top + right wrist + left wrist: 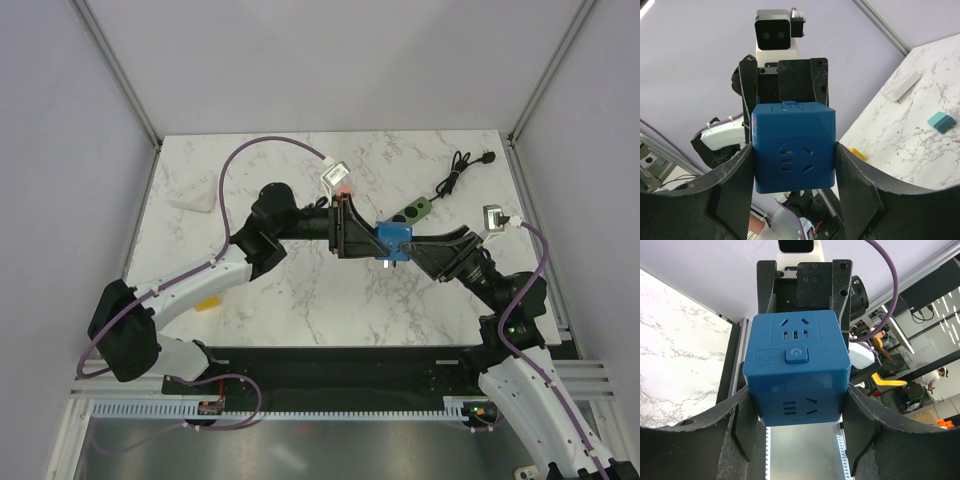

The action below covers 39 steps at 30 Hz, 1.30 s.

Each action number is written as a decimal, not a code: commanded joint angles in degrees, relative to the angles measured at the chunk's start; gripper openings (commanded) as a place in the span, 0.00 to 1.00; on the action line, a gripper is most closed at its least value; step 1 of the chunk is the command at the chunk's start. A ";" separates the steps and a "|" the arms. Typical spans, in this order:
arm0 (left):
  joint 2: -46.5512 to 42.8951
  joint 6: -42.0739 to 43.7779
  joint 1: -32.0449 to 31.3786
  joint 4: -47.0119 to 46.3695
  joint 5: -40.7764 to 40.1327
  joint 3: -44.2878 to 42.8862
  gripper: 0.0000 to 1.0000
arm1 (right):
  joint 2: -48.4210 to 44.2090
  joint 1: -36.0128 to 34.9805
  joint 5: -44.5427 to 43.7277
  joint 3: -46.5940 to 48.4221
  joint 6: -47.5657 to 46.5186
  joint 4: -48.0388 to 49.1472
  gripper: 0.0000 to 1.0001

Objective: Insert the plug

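Note:
A blue cube socket (pixel 393 240) is held in the air over the middle of the table between both grippers. My left gripper (pixel 365 233) grips it from the left and my right gripper (pixel 410 249) from the right. In the left wrist view the cube (pixel 797 360) sits between my left gripper's (pixel 797 412) jaws, which press on its sides. In the right wrist view the cube (pixel 792 145) is clamped the same way by my right gripper (pixel 794 167). A black plug (pixel 487 157) on a coiled black cable lies at the back right.
A green power strip (pixel 414 211) lies just behind the cube, joined to the black cable. A white block (pixel 192 198) lies at the back left and a small yellow piece (pixel 205 305) at the near left. A teal piece (pixel 942 121) shows on the table.

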State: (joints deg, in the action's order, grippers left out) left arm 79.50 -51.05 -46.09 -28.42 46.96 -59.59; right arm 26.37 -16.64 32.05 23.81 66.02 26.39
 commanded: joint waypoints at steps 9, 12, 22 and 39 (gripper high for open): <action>-3.65 17.16 -0.50 19.17 5.95 -5.27 0.02 | 4.55 -0.06 6.69 17.22 -25.99 -32.69 0.98; -5.67 23.60 -0.50 27.44 7.61 -5.53 0.02 | 8.25 -0.06 11.25 22.14 -30.85 -41.23 0.98; -8.49 31.97 -0.50 38.88 16.14 -2.99 0.02 | 14.68 -0.76 24.89 26.11 -36.58 -45.74 0.95; -4.45 33.73 -0.50 43.37 20.36 -6.50 0.02 | 15.90 -7.60 26.58 22.77 -27.96 -36.85 0.95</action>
State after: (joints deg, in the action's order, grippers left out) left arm 75.26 -19.79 -46.37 15.11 63.66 -62.52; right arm 41.32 -21.76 58.65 47.22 37.30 -13.32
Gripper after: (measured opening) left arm 0.664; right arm 0.949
